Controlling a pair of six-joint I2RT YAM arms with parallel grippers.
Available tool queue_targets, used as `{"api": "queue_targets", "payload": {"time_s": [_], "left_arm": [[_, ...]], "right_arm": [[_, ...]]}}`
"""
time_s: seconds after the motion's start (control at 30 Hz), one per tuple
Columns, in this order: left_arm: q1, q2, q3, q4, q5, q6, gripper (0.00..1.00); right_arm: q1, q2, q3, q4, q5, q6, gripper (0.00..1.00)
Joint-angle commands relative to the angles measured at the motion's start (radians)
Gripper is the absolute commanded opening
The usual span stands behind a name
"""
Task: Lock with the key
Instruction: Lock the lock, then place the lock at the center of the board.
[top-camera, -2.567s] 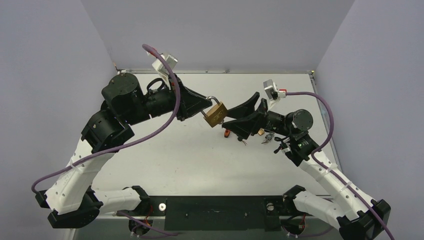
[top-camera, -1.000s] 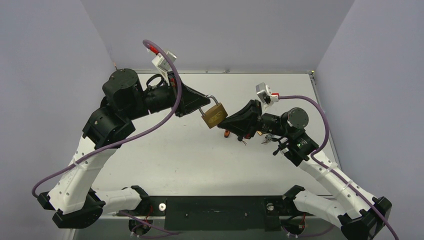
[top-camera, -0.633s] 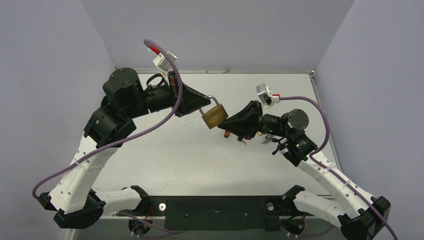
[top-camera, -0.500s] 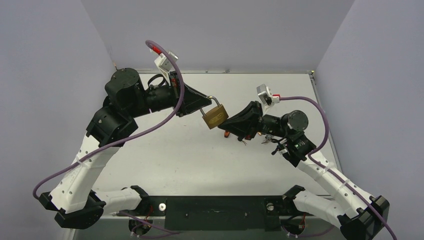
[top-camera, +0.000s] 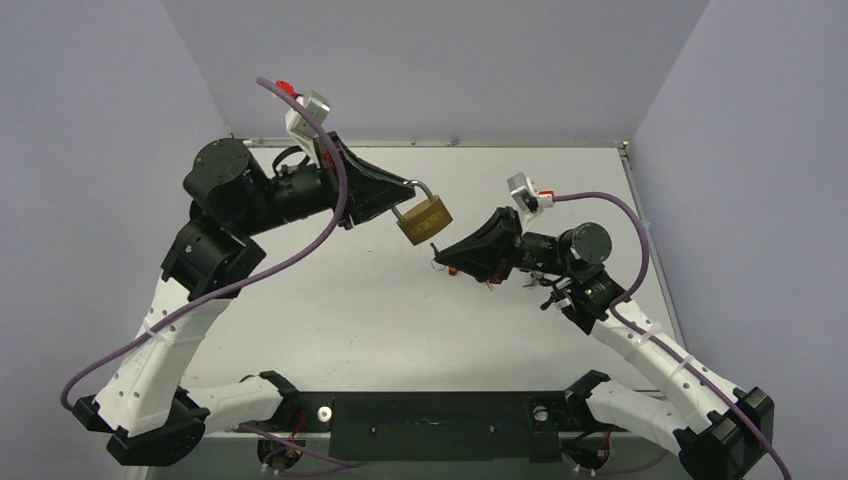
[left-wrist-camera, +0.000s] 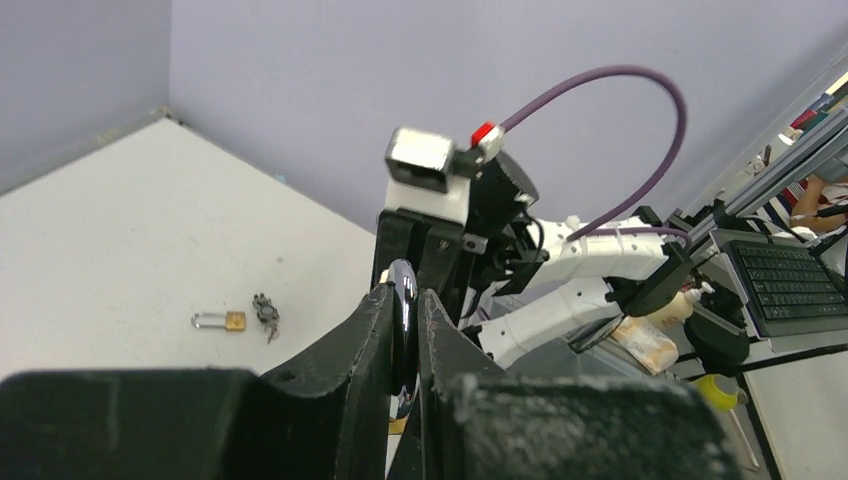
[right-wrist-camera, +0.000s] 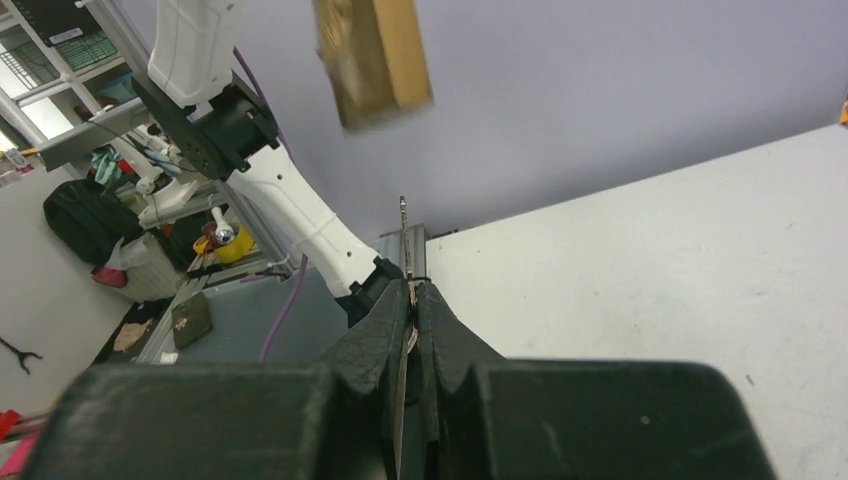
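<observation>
Left claw (top-camera: 405, 191), pinching the shackle (top-camera: 425, 186), has swung the brass padlock (top-camera: 424, 218) up and away. Right claw (top-camera: 441, 259), pressed on the key (right-wrist-camera: 402, 240), now sits near the padlock's base, apparently clear of it, so the key has been pulled out.

no writing can be read anywhere in these views. the brass padlock (top-camera: 424, 219) carries a dark stamped mark on its face, but it is too small to make out. the keyboard (left-wrist-camera: 790, 285) off beyond the worktop (top-camera: 380, 300) shows only blurred keys, and a white label (right-wrist-camera: 62, 36) in the background clutter of the right wrist view is just as illegible.
</observation>
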Motion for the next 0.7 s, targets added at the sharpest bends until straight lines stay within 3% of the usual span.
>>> {"api": "queue_targets", "payload": {"time_s": [0.0, 0.13, 0.23, 0.43, 0.67], "left_arm": [[0.023, -0.065, 0.054, 0.250, 0.010, -0.014, 0.00], [0.039, -0.073, 0.056, 0.219, -0.026, 0.008, 0.00], [0.050, -0.078, 0.055, 0.142, -0.144, 0.049, 0.00], [0.055, -0.038, 0.072, -0.119, -0.530, 0.145, 0.00], [0.055, -0.057, -0.212, -0.058, -0.784, 0.114, 0.00]], "right_arm": [[-0.013, 0.019, -0.020, -0.002, -0.044, -0.005, 0.00], [-0.022, 0.020, -0.022, -0.005, -0.032, 0.001, 0.00], [-0.028, 0.017, -0.007, -0.066, 0.008, -0.031, 0.00], [-0.020, 0.048, 0.106, -0.411, 0.284, -0.183, 0.00], [0.117, 0.180, 0.279, -0.650, 0.679, -0.268, 0.00]]}}
